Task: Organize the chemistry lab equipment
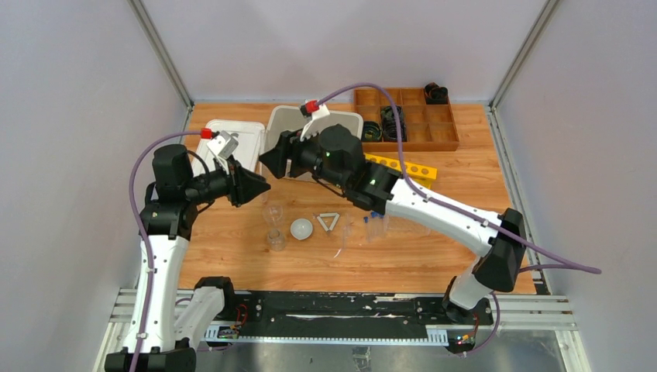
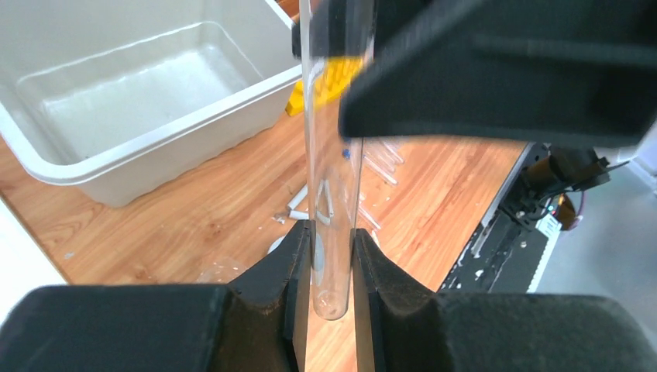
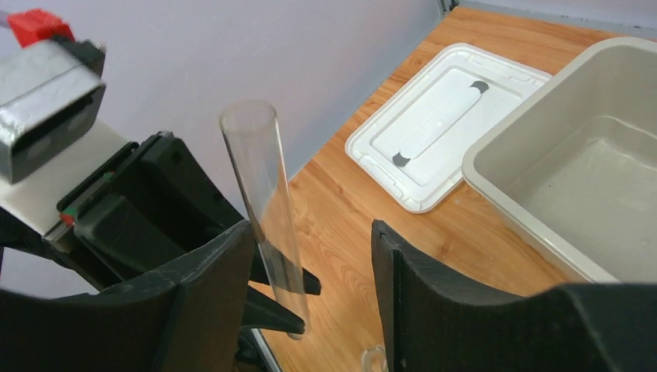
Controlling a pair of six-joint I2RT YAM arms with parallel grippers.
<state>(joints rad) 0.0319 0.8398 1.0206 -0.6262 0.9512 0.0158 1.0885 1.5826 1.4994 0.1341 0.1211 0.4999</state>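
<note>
Standing nearest the arm bases, small glass beakers (image 1: 273, 226) rest on the wooden table (image 1: 232, 252). A white round dish (image 1: 301, 228) sits just to their right, followed by a white triangle frame (image 1: 328, 222), a thin clear rod (image 1: 342, 243) and some loose tubes (image 1: 375, 226) partly under the right forearm. Behind these and off the table, the left gripper (image 2: 329, 244) pinches a single clear test tube (image 2: 329, 170) near its rounded closed end. The right gripper (image 3: 311, 232) meets it from the opposite side, its fingers spread on either side of the same tube's upper length. The tube runs close beside one finger, and whether they touch cannot be told. Farther back lie a white bin (image 1: 352, 120), a flat white lid (image 1: 244, 136) to its left and a yellow rack (image 1: 414, 167). A divided wooden tray (image 1: 434, 138) sits at the far edge.
</note>
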